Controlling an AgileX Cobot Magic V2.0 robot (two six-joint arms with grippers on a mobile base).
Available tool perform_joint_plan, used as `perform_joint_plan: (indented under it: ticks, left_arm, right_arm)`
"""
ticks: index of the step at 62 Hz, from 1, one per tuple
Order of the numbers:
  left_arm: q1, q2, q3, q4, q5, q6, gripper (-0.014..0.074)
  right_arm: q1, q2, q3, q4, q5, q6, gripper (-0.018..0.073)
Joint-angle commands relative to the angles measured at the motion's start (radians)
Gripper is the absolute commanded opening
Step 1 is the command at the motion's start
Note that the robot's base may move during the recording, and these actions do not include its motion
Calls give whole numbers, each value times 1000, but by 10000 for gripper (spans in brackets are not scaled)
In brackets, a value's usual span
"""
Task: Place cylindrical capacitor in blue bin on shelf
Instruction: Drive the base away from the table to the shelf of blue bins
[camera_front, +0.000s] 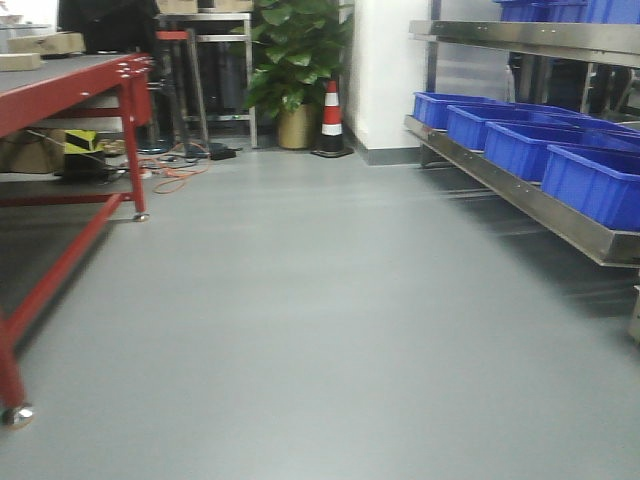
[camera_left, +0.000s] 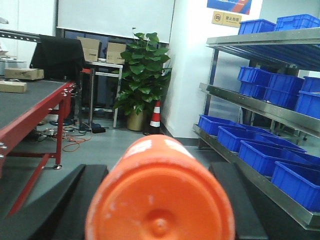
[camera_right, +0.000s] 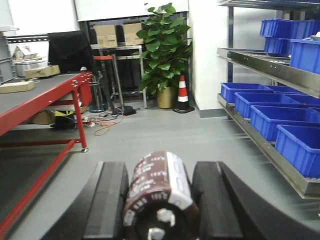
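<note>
Between the black fingers (camera_right: 109, 200) of the right tool (camera_right: 161, 212) sits the capacitor (camera_right: 157, 192). It is dark brown with white writing. It lies on its side, with its bolt end facing the camera. The tool is squeezed tight on it, one finger touching each side. The left tool (camera_left: 160, 210) is clenched the same way on an orange can (camera_left: 160, 200), which is not the thing to put away.

I think the step now is to carry the capacitor to the shelf (camera_right: 260, 62) on the right. The shelf is not yet close, with grey floor (camera_front: 300, 330) in between. To do this well, the robot should roll up slowly. It should stop square to the shiny rail, near one of the blue bins (camera_front: 590, 185). The squeeze should be firm, because a round thing can slip. Then the right arm should lift over the front wall of the bin. It should let go low down, so the capacitor does not bounce out.

The bins stand side by side on the low shelf, and more stand higher up. From here I cannot see their bottoms, so I cannot tell if anything is inside. The red surface (camera_front: 60, 85) on the left carries some flat boxes (camera_left: 20, 74).
</note>
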Motion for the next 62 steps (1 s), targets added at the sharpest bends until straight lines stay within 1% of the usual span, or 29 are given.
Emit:
perform_joint_plan:
  ticks: [1,62]
  left_arm:
    - [-4,-5,-3,-7,-23,1,-111]
    - [-2,-5,-3,-7,-23,1,-111]
  right_arm:
    - [1,-2,0,-7,-32,-4,-167]
    - [1,-2,0,-7,-32,-4,-167]
